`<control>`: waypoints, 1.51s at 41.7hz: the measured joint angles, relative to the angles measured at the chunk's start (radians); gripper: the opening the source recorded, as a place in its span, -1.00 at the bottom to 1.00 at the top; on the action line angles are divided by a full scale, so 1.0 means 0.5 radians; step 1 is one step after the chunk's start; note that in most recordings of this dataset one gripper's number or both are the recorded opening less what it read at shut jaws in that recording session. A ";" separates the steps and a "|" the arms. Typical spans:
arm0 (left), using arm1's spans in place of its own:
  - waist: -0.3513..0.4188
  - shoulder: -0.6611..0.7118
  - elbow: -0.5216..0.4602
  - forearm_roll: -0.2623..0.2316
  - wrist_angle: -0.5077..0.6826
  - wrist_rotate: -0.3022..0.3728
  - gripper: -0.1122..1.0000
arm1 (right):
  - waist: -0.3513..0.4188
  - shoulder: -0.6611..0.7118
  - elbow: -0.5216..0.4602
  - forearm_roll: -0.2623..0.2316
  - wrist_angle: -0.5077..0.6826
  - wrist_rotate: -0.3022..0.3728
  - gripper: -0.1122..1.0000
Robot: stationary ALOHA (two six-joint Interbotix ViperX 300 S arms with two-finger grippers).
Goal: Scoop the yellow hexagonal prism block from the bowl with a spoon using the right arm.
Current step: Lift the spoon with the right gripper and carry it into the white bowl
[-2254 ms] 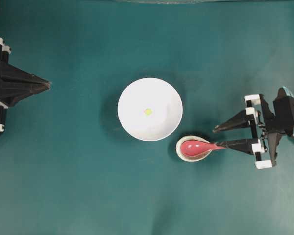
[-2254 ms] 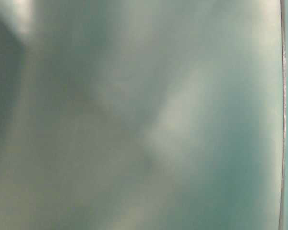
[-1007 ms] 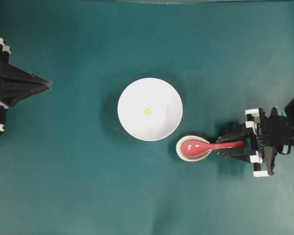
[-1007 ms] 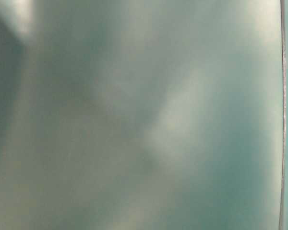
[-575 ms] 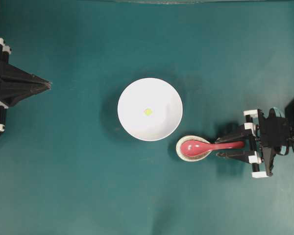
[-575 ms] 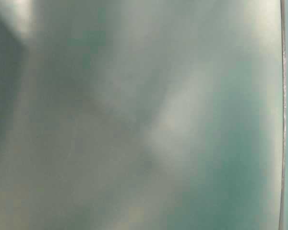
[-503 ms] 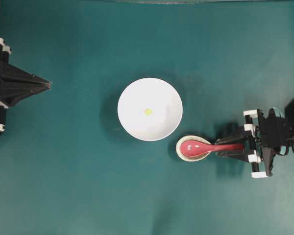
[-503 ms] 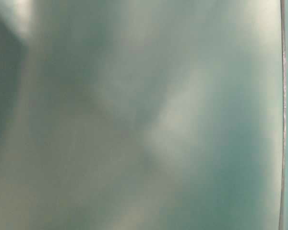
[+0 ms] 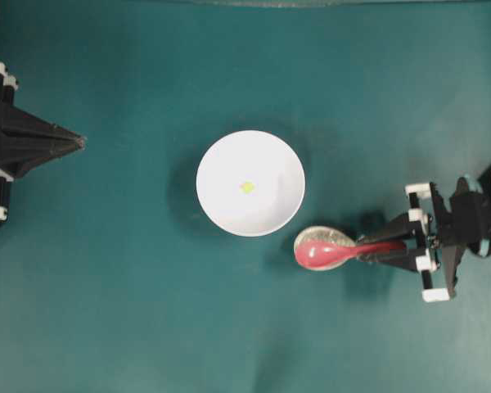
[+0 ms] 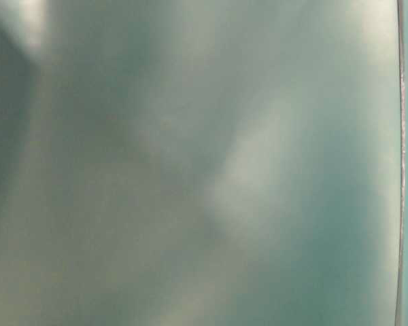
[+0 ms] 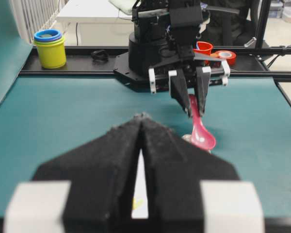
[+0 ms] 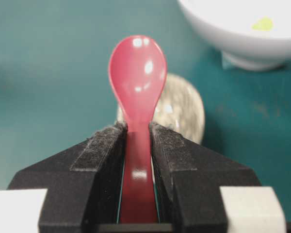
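The right gripper (image 12: 137, 145) is clamping the spoon (image 9: 323, 253) by its handle, head pointing toward the bowl (image 9: 250, 182), where the yellow hexagonal prism block (image 9: 247, 187) is lying up-left; the left gripper (image 9: 74, 142) is resting closed.

Overhead view looks straight down on teal cloth-covered table (image 9: 131, 295), whole workspace in frame. Table-level view pressed close, mostly blurred teal, with a sliver of white bowl at right. Left wrist view faces level across table toward opposite arm; right wrist view close, angled downward. Wrist views share glossy pinkish-red spoon (image 12: 137, 82).
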 measured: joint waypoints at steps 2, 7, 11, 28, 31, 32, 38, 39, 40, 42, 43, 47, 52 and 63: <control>0.000 0.000 0.000 0.000 0.003 0.000 -0.79 | -0.009 -0.071 0.003 0.000 0.046 -0.009 -0.38; 0.000 0.000 0.000 0.000 0.003 0.000 -0.79 | -0.074 -0.285 -0.018 0.000 0.261 -0.061 -0.38; 0.000 0.000 0.000 0.000 0.003 0.000 -0.79 | -0.172 -0.457 -0.092 0.000 0.555 -0.141 -0.38; 0.000 0.000 0.000 0.000 -0.003 0.000 -0.79 | -0.807 -0.699 -0.776 -0.003 2.160 -0.469 -0.38; 0.000 0.000 0.000 0.000 -0.003 -0.003 -0.79 | -0.908 -0.660 -0.905 -0.009 2.405 -0.482 -0.38; 0.000 0.000 0.000 0.000 -0.003 0.000 -0.79 | -0.933 -0.644 -0.936 -0.012 2.464 -0.485 -0.38; 0.000 0.003 0.000 0.000 -0.003 0.000 -0.79 | -1.083 -0.528 -1.114 -0.034 2.764 -0.485 -0.38; 0.003 0.003 0.000 0.000 -0.003 0.000 -0.79 | -1.101 -0.503 -1.141 -0.037 2.810 -0.485 -0.38; 0.003 0.003 0.000 0.000 -0.003 0.000 -0.79 | -1.114 -0.472 -1.166 -0.040 2.847 -0.482 -0.38; 0.000 0.003 0.000 0.000 -0.003 0.000 -0.79 | -1.132 -0.420 -1.215 -0.052 2.924 -0.485 -0.38; 0.000 0.003 0.000 0.000 -0.003 -0.003 -0.79 | -1.138 -0.387 -1.246 -0.058 2.964 -0.482 -0.38; 0.000 0.006 0.000 0.000 -0.003 0.000 -0.79 | -1.150 -0.291 -1.341 -0.089 3.074 -0.479 -0.38; 0.000 0.006 0.000 0.000 -0.003 -0.003 -0.79 | -1.169 -0.199 -1.439 -0.141 3.163 -0.466 -0.38; 0.003 0.003 0.000 0.000 -0.003 -0.003 -0.79 | -1.206 -0.114 -1.491 -0.178 3.212 -0.460 -0.38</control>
